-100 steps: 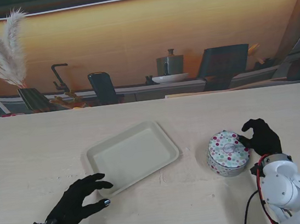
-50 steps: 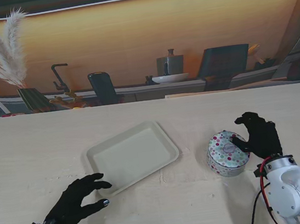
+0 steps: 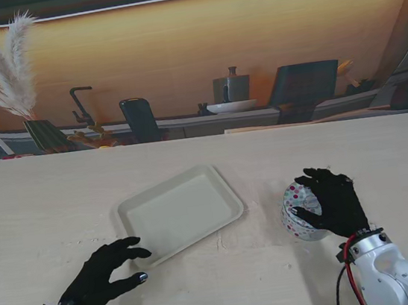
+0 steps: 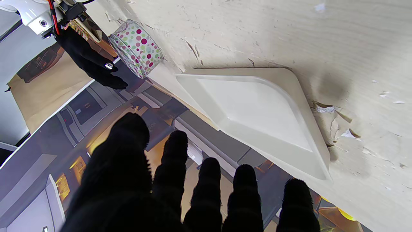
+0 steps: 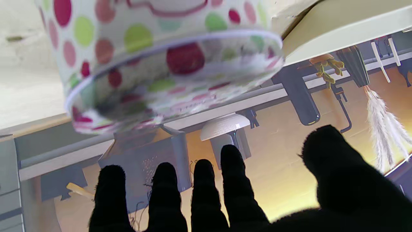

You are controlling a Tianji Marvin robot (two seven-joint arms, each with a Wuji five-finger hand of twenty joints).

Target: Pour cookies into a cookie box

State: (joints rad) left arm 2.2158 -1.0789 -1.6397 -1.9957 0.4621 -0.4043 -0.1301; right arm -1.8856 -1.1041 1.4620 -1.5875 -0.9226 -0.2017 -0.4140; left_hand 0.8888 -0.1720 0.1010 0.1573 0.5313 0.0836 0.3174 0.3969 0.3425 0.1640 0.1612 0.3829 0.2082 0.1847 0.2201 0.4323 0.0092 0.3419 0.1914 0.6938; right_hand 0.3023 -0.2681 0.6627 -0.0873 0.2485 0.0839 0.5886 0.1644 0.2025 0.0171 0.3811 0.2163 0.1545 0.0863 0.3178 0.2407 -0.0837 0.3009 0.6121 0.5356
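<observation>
The right robot hand (image 3: 336, 204) hovers with fingers spread over the polka-dot cookie box (image 3: 302, 211), covering its far-right side, with daylight between the fingers (image 5: 235, 180) and the lid in the wrist view, so it grips nothing. The left robot hand (image 3: 103, 275) is also spread and holds nothing, its fingertips just beside the near-left corner of the cream tray (image 3: 180, 212). Both tray and box sit on the pale bench (image 3: 60, 201), the box to the tray's right.
</observation>
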